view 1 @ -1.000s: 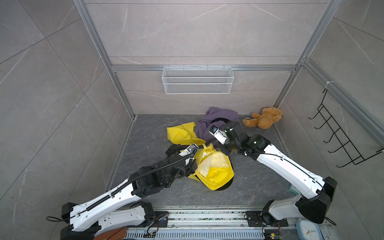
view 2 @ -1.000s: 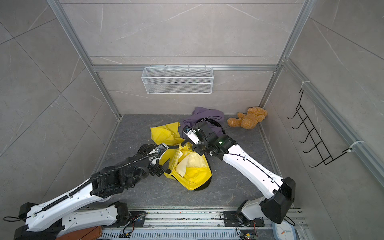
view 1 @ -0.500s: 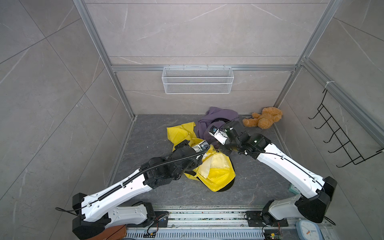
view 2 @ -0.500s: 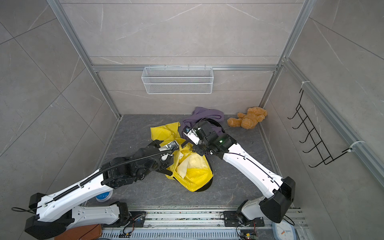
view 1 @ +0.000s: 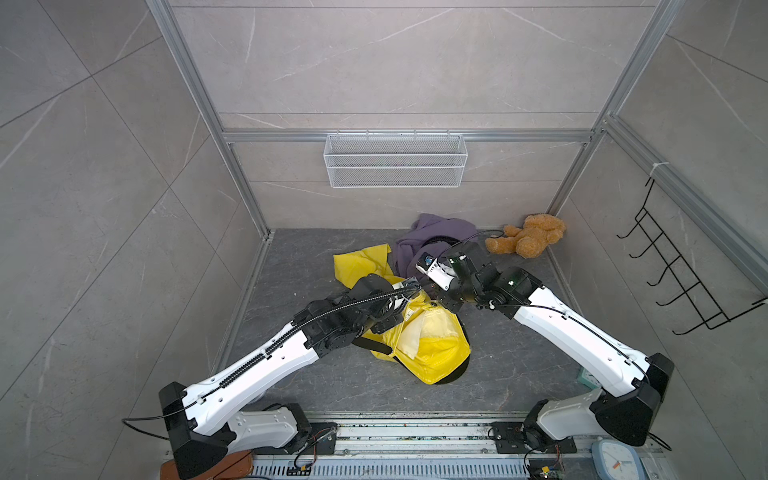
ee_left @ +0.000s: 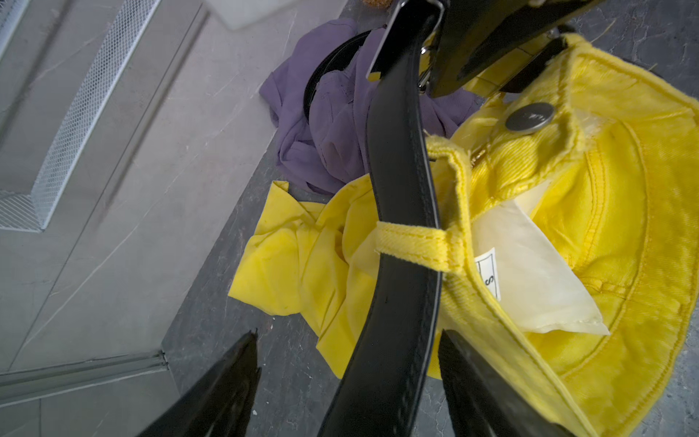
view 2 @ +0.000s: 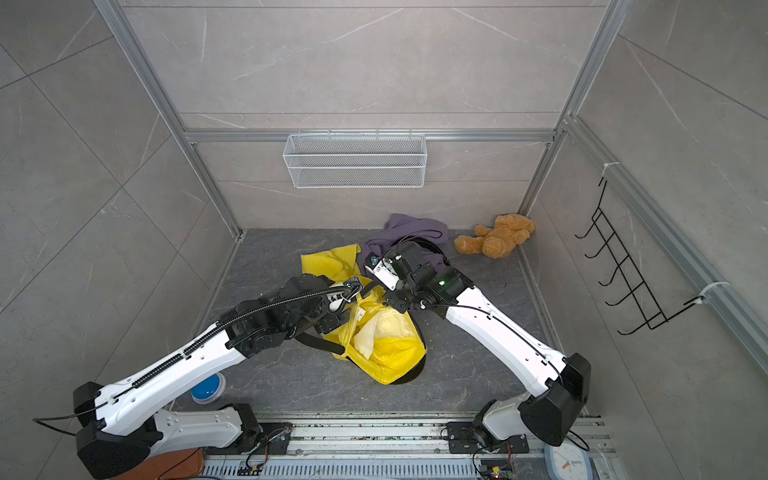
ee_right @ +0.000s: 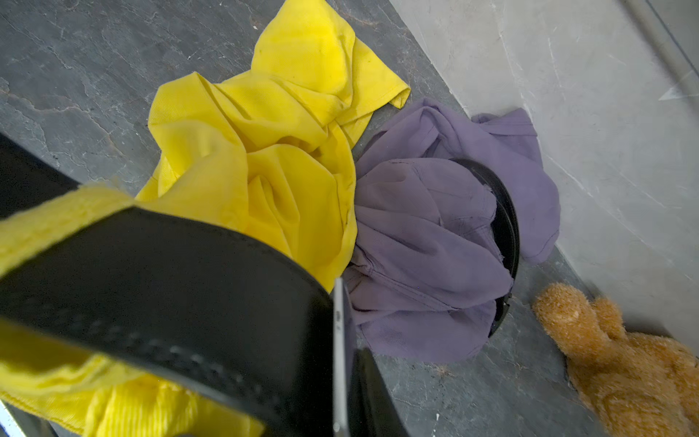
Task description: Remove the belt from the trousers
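Yellow trousers (view 1: 432,345) (view 2: 386,345) lie crumpled mid-floor, waistband lifted. A black belt (ee_left: 401,227) (ee_right: 170,272) runs through a yellow belt loop (ee_left: 416,242) beside the grey button (ee_left: 529,118). My right gripper (ee_right: 340,397) (view 1: 436,291) is shut on the belt at its metal buckle end and holds it above the floor. My left gripper (ee_left: 348,336) (view 1: 405,297) is open and straddles the strap just short of the loop. One of its fingers (ee_left: 465,363) is close to the strap's edge; the other stands well clear.
A purple garment (view 1: 436,241) with a second black belt lies behind the trousers. A brown teddy bear (view 1: 525,241) sits in the back right corner. A wire basket (view 1: 395,160) hangs on the back wall, a hook rack (view 1: 681,282) on the right wall. A blue disc (view 2: 208,388) lies front left.
My left arm has reached forward to the raised belt beside the right gripper, and its jaws have narrowed around the strap. The right gripper has held its place.
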{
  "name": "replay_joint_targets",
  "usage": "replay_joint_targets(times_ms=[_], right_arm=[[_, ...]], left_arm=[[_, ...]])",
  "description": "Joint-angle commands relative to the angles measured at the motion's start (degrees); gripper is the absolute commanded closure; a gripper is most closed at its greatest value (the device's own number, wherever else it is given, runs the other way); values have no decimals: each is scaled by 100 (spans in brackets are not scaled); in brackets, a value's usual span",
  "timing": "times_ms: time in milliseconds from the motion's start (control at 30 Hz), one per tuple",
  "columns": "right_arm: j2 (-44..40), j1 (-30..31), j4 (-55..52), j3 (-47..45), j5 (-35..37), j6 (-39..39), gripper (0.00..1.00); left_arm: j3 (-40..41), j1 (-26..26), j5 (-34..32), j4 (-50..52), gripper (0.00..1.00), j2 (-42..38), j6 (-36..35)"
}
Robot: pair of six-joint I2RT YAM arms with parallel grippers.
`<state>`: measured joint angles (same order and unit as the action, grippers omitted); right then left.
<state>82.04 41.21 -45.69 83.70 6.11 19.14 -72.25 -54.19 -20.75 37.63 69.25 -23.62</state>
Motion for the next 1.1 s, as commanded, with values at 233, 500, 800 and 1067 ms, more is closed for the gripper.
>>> replay_joint_targets(times_ms=[233, 500, 800, 1067], right_arm=[[-230, 15, 97, 225, -393, -93, 100], [-365, 9, 235, 39, -665, -229, 100], [-980, -404, 626, -545, -1951, -186, 33], [-1196, -648, 1618, -1439, -3421, -403, 26]], left_arm=[[115, 321, 484, -804, 54, 246, -339], [653, 449, 538, -1417, 100, -77, -289], [818, 533, 830, -1708, 100, -730, -105], [809, 540, 976, -1778, 100, -979, 45]])
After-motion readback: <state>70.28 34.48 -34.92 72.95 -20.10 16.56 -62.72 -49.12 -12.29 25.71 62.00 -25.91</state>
